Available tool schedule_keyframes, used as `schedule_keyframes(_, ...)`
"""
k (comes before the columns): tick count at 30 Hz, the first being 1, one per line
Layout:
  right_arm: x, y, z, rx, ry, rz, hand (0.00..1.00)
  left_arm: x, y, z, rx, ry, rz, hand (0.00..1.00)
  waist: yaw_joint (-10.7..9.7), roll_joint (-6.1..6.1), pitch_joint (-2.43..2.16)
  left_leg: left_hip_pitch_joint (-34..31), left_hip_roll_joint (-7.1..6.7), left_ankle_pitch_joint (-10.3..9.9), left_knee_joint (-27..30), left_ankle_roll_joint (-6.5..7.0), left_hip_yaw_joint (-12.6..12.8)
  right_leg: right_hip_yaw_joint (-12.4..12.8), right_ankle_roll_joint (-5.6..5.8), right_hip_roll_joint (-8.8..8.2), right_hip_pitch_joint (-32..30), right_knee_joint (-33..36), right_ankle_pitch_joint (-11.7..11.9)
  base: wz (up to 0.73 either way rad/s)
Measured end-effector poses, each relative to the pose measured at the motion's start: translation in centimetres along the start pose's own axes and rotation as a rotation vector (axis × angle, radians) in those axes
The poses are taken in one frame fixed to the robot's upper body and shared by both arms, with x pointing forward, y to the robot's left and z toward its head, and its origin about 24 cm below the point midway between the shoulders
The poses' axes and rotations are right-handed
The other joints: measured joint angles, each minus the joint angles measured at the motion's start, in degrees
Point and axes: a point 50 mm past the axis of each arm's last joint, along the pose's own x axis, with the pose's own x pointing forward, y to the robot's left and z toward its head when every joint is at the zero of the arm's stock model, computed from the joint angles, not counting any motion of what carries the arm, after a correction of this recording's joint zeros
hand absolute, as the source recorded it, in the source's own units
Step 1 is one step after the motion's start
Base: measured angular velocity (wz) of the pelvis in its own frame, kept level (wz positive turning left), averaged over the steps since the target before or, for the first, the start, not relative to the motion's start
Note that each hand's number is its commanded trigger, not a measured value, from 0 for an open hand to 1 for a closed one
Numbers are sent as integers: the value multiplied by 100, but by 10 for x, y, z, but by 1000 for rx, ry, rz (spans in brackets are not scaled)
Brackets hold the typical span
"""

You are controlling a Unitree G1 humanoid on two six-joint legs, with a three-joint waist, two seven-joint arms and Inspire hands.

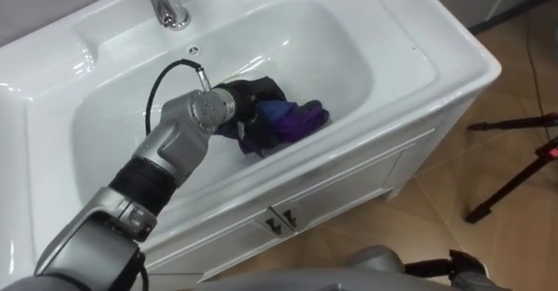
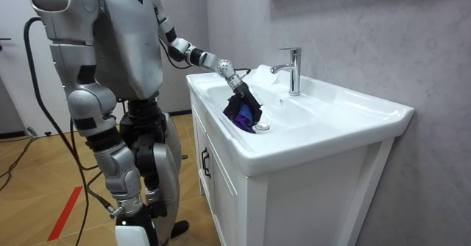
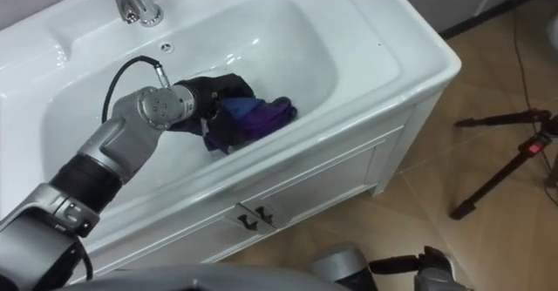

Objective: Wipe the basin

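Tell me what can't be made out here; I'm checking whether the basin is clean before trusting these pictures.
- Basin floor beneath the cloth: hidden in every view by the cloth and the left hand.
- Faucet top: cut off by the eye views' upper edge.
- Right hand: cut by the eye views' lower edge, so its state is unclear.
- Dirt or wetness: too faint to judge on the glossy white.

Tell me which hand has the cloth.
The left hand, down in the basin, gripping the purple cloth. The right hand hangs low outside the basin, away from the cloth.
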Motion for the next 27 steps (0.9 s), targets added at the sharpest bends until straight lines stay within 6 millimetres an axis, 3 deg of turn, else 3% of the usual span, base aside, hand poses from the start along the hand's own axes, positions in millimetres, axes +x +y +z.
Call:
schedule_keyframes(11, 0, 1, -3, -7, 3, -19, 0, 3, -3, 29, 14, -119, 65, 100, 6, -67, -15, -23, -5, 0, 5, 0, -18, 1, 3, 5, -12, 9, -2, 0)
schedule_keyframes(21, -1, -1, -11, -22, 14, -26, 0, 5, -8, 28, 33, -114, 97, 100, 12, -78, -26, 37, 7, 0, 8, 0, -9, 10, 2, 6, 21, 104, -1, 0)
schedule_keyframes(27, -1, -4, -15, -28, 26, -56, 0, 5, -11, 13, 21, -77, 139, 100, 28, -100, -25, 157, 19, 0, 8, 0, 104, 132, 1, 12, 53, 93, -2, -11)
